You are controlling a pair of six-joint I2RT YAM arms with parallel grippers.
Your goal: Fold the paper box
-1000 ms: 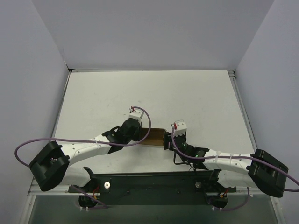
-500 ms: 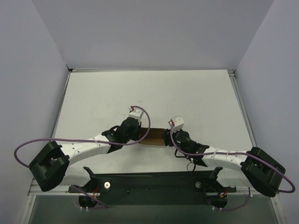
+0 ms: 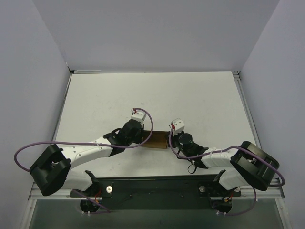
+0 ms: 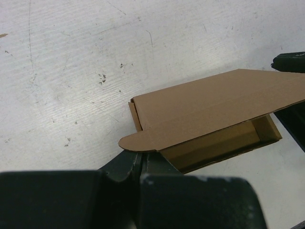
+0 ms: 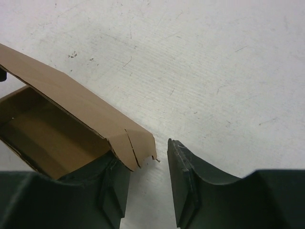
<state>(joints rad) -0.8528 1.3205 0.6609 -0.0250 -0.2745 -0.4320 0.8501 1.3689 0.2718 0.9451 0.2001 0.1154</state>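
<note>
My left pincer (image 4: 140,162) gripped the paper box (image 3: 156,140); along its long axis, my right pincer (image 5: 148,171) stood open at the opposite flap.

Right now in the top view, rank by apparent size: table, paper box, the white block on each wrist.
1. table
2. paper box
3. left wrist's white block and right wrist's white block: look alike, not ranked.

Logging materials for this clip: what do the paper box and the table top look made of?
The paper box: thin brown cardboard, matte; creased fold lines and a cut tab show. The table: white, hard, probably painted or laminated board; fine scratches and dark specks.
</note>
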